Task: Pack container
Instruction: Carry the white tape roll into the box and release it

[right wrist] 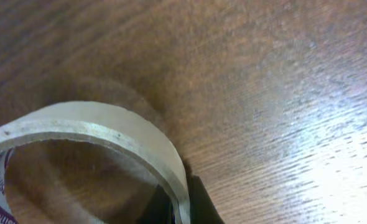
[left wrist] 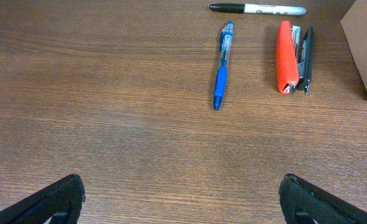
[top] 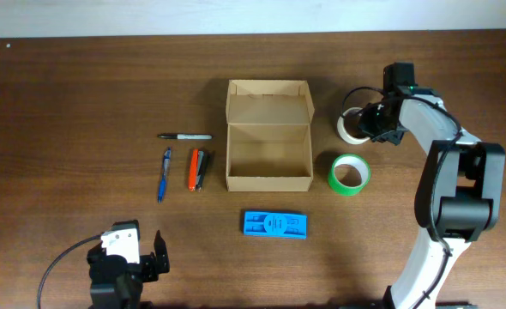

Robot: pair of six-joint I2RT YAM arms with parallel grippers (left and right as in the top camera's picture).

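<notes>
Left jaws stand wide apart, released and holding nothing. Their dark fingers [left wrist: 59, 202] sit at the two lower corners of the wrist view with bare desk [left wrist: 140, 137] between them. The left arm [top: 116, 266] is low by the near edge, toward the left corner.

Ahead of these jaws, well apart from them, lie three things in a row:
- a blue pen [left wrist: 221, 68], pointing toward the far edge;
- an orange stapler [left wrist: 286, 56] on its side, just right of the pen;
- a black marker [left wrist: 258, 9], crosswise beyond both.

Right jaws are down at the white tape [top: 344, 129], over its right side, toward the right edge of the desk. In the wrist view the tape's rim [right wrist: 109, 127] curves across the lower left, with something dark, perhaps a finger, just under it. These jaws are clenched on the tape. The right arm [top: 446, 184] reaches in from the near right.

Green tape [top: 335, 176] lies flat just nearer than the white one, apart from it.

The box [top: 268, 159] sits mid-desk, left of both tapes and right of the stapler. It is open and nothing shows inside it. Its lid [top: 268, 103] is thrown back toward the far edge.

A blue case [top: 274, 225] lies flat between the box and the near edge.
</notes>
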